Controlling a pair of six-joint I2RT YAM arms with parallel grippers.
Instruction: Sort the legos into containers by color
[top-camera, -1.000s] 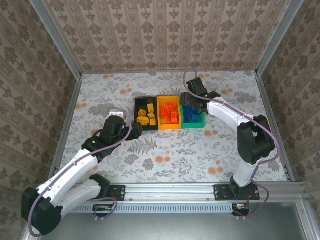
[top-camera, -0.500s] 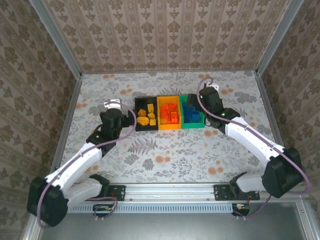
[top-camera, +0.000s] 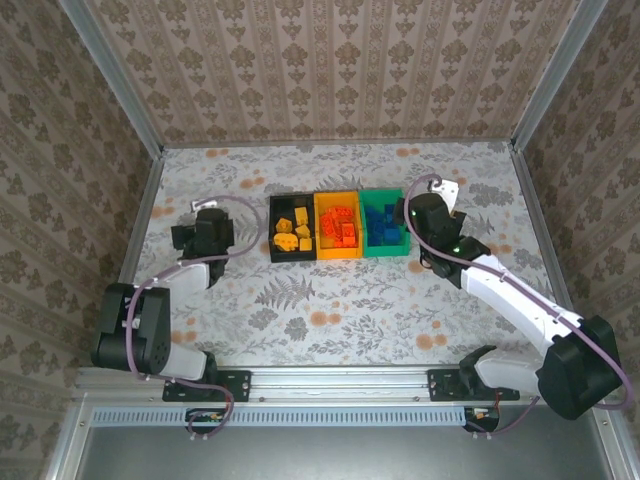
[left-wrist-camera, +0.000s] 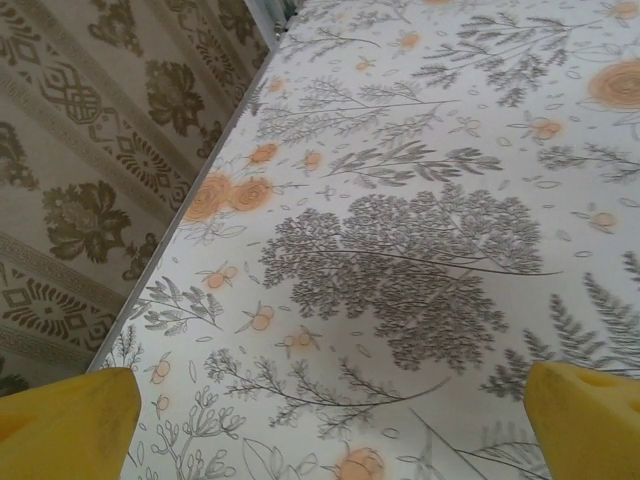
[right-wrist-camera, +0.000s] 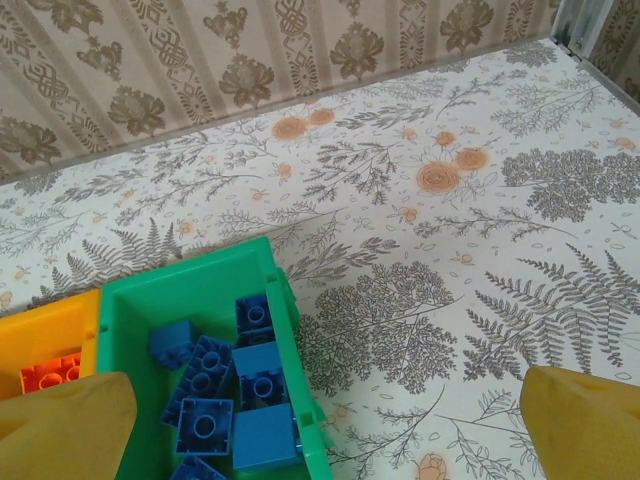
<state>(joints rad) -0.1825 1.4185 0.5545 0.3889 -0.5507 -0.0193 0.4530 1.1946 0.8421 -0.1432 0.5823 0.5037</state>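
Observation:
Three joined containers sit mid-table. The black one (top-camera: 272, 228) holds yellow legos (top-camera: 290, 233), the yellow-orange one (top-camera: 338, 255) holds orange-red legos (top-camera: 341, 226), and the green one (top-camera: 385, 251) holds blue legos (top-camera: 380, 222). My right gripper (top-camera: 414, 214) hovers just right of the green bin, open and empty. In the right wrist view the green bin (right-wrist-camera: 291, 350) with its blue legos (right-wrist-camera: 236, 402) lies between the wide-apart yellow fingertips (right-wrist-camera: 60, 425). My left gripper (top-camera: 203, 238) is left of the black bin, open (left-wrist-camera: 330, 430) over bare cloth.
A floral cloth covers the table (top-camera: 340, 300). Patterned walls enclose it on the left (top-camera: 110, 120), back and right. In the left wrist view the left wall's base (left-wrist-camera: 200, 180) runs close by. An orange-red lego (right-wrist-camera: 50, 375) shows in the neighbouring bin.
My right gripper has pulled back from above the green bin to its right side, opening as it went. My left arm has folded back, taking its open gripper left, away from the black bin.

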